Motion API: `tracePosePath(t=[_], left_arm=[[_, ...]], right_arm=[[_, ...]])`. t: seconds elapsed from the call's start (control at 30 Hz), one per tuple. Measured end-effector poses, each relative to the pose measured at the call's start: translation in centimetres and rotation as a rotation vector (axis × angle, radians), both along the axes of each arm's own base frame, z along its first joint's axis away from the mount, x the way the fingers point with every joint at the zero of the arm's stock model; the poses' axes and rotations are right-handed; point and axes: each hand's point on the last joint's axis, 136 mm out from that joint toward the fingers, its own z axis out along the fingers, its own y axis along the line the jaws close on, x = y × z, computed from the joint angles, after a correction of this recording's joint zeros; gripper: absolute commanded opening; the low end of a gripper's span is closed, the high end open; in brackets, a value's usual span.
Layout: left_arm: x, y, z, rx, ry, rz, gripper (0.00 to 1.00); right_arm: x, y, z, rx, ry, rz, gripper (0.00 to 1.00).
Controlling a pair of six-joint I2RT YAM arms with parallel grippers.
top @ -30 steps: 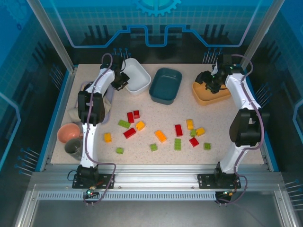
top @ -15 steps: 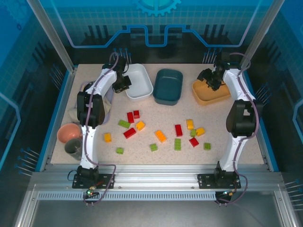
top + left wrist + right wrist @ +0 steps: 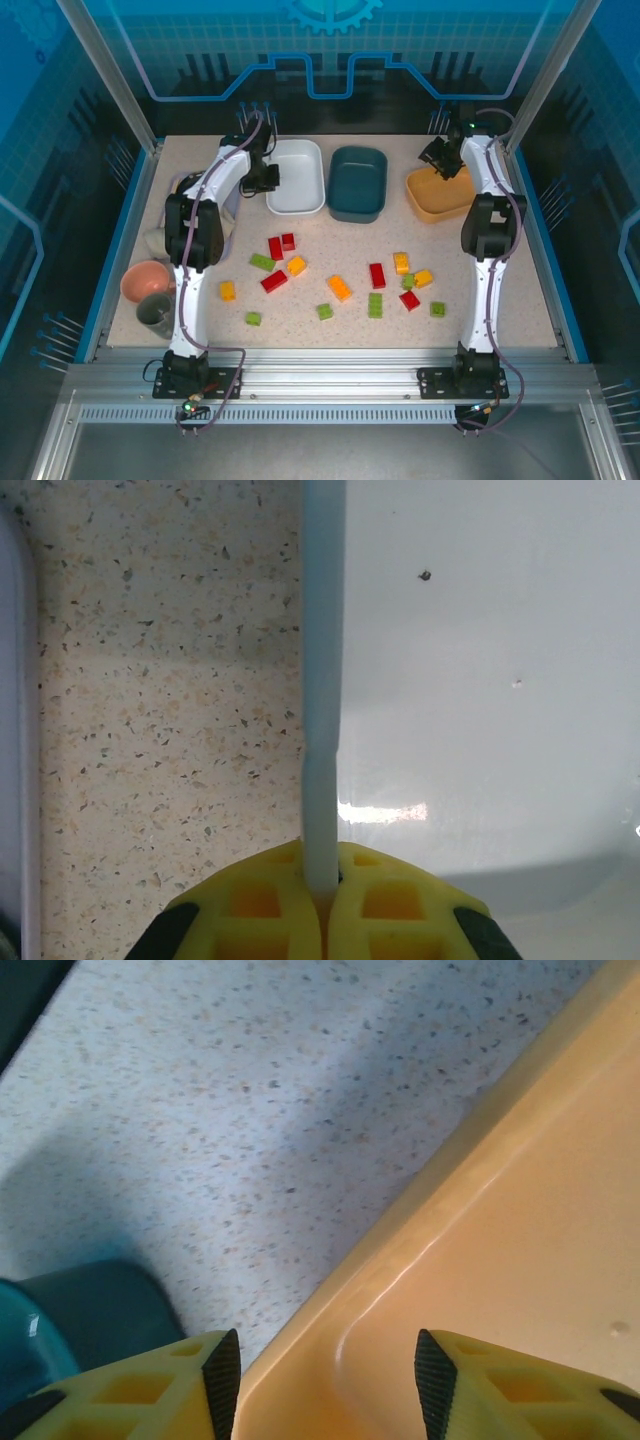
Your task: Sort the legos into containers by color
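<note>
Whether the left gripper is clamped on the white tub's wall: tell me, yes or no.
Yes: in the left wrist view the left gripper is shut on the thin wall of the white tub.

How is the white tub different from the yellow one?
The white plastic tub sits on the left; the orange-yellow plastic tub sits on the right. The left gripper is pinched shut on the white tub's rim, while the right gripper stands open astride the orange-yellow tub's rim. Both are shallow, rounded and empty.
</note>
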Motion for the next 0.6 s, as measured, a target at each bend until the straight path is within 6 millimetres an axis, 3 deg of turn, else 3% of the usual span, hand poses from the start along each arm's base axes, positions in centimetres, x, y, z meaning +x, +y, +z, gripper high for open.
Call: tracePosePath(t=[0.1, 0.33, 0.5, 0.6], left_arm=[[0.0, -0.1, 0.0, 0.004, -0.001, -0.014, 0.0], [0.0, -0.1, 0.0, 0.011, -0.003, -0.035, 0.0], [-0.1, -0.1, -0.1, 0.015, 0.0, -0.047, 0.0], [-0.3, 0.0, -0.4, 0.021, 0.008, -0.061, 0.0]], right_arm=[[0.1, -0.4, -1.3, 0.014, 0.024, -0.011, 0.35], [0.9, -0.1, -0.8, 0.016, -0.007, 0.035, 0.02], [0.0, 0.3, -1.3, -0.026, 0.009, 0.135, 0.0], [-1.8, 1.3, -2.2, -0.058, 0.051, 0.236, 0.0]])
